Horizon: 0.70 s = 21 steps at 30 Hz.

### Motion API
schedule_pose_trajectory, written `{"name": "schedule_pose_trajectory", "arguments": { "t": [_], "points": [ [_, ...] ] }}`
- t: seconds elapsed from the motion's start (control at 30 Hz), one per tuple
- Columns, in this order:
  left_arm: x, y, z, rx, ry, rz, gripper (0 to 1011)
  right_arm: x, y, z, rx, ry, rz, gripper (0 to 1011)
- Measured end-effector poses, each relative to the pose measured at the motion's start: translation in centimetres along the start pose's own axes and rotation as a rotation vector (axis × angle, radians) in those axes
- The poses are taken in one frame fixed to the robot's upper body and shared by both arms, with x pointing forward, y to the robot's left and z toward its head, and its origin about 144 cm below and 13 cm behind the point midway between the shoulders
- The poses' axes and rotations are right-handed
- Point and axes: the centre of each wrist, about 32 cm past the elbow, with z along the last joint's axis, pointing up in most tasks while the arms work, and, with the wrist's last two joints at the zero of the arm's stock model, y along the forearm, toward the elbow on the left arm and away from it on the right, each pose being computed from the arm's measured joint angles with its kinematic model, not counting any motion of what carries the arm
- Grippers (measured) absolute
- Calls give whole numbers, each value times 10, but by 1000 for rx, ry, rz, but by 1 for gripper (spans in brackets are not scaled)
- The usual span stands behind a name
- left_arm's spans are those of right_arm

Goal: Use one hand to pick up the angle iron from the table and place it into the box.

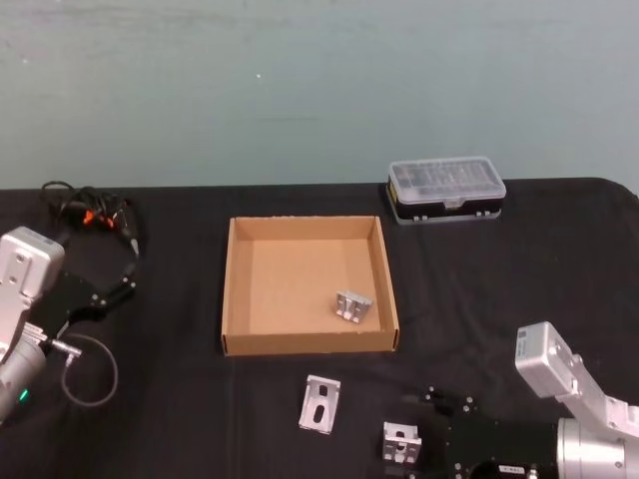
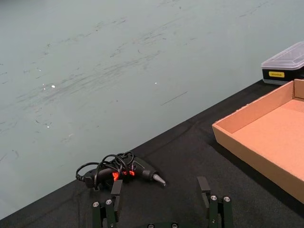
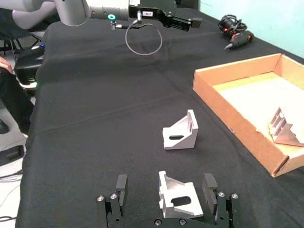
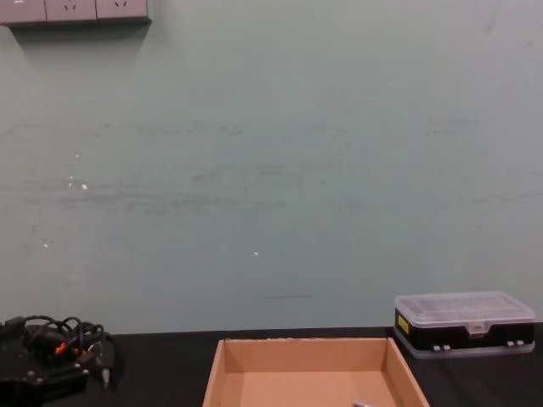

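No wording can be read for certain. A small yellow label (image 2: 277, 74) is seen on the black side of the organiser case (image 2: 285, 61), its dark print too small to be made out. A white label (image 3: 146, 14) is carried on the black section of the left arm (image 3: 164, 10); its characters are possibly digits, but cannot be told.

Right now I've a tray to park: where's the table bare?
Between the brown cardboard box and the parked left claw; right of the box, nearer than the clear-lidded black case. Crowded: silvery metal angle brackets at the right claw.
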Motion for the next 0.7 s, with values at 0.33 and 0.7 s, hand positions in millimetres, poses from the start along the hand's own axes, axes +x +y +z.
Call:
{"name": "schedule_pose_trajectory", "arguments": {
  "t": [0.33, 0.7],
  "points": [
    [0, 0, 0, 0, 0, 0, 1000, 1, 2, -2, -11, 8, -4, 1002],
    [0, 0, 0, 0, 0, 0, 1000, 1, 2, -1, -9, 7, -5, 997]
  ]
}}
